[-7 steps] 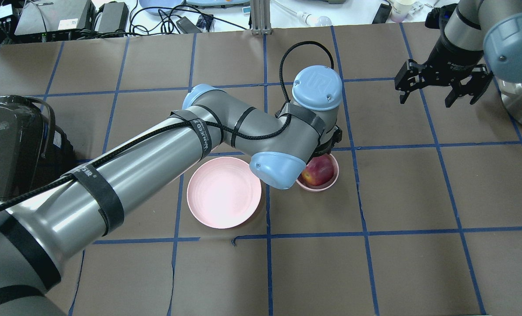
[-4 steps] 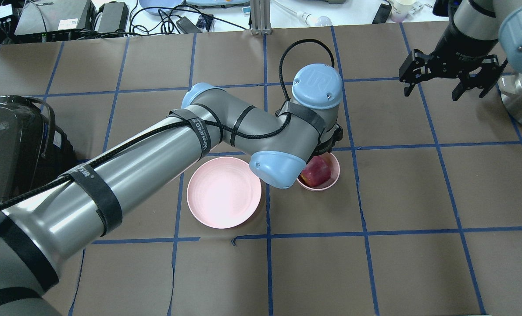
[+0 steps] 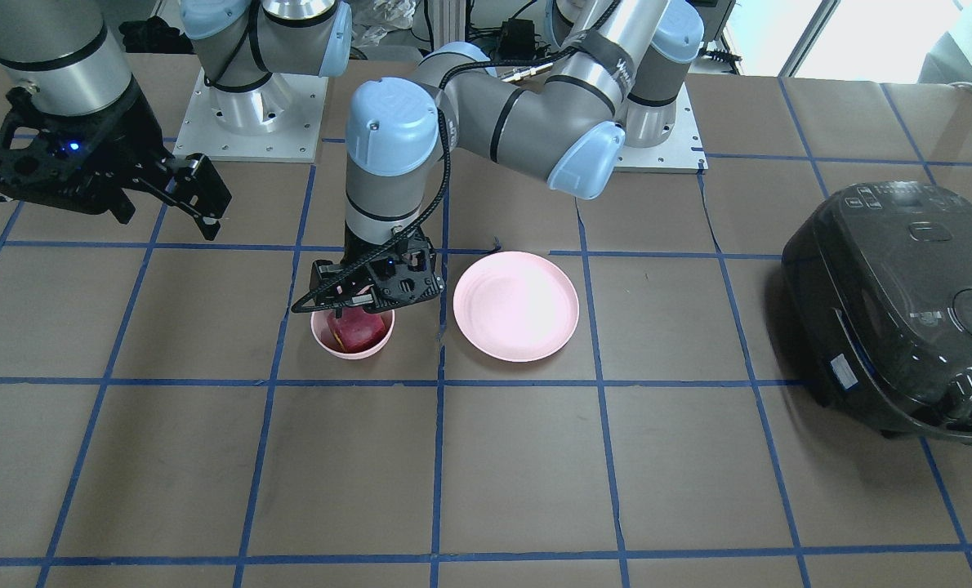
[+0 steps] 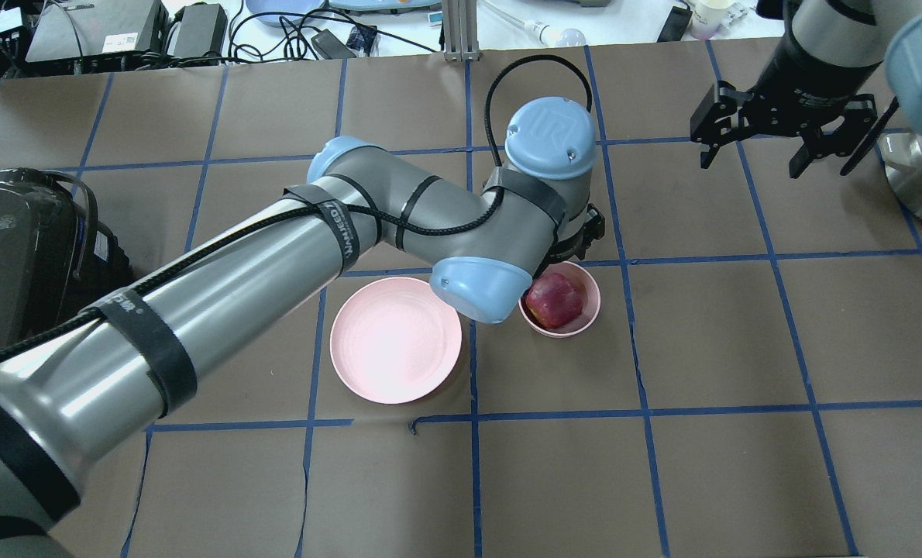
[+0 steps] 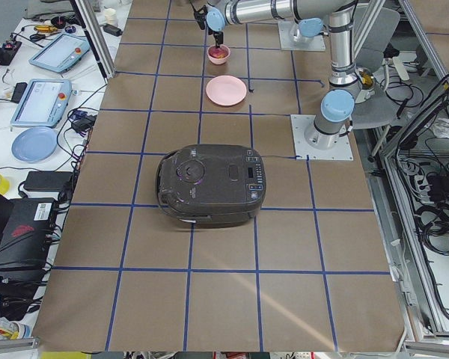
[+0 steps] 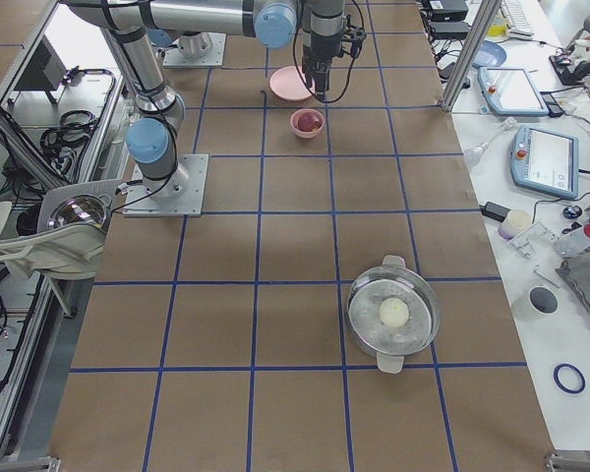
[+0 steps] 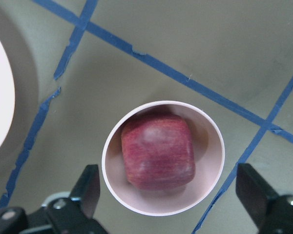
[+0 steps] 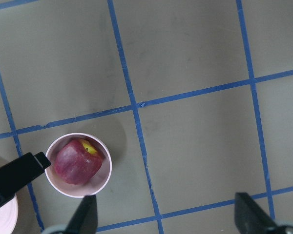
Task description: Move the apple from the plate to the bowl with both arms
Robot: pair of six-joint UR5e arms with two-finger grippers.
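The apple [image 7: 157, 151], dark red and blocky with a yellow patch by its stem, sat inside the bowl [image 7: 208, 150]. Above it hung the left gripper [image 7: 168, 192], jaws spread and touching nothing. In the overhead view, a blue joint cap [image 4: 476, 288] on the left arm hid part of the bowl's rim. The plate [image 4: 395, 339] lay just beside the bowl. The right gripper [image 4: 779, 147] hovered well apart, jaws spread. A black cooker [image 3: 902, 302] stood on the brown, blue-taped table [image 4: 724, 465].

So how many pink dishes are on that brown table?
2. A wide flat plate, with nothing on it, sits near the middle of the table. A smaller, deeper bowl stands just beside it, not touching, holding the apple. None seems hidden.
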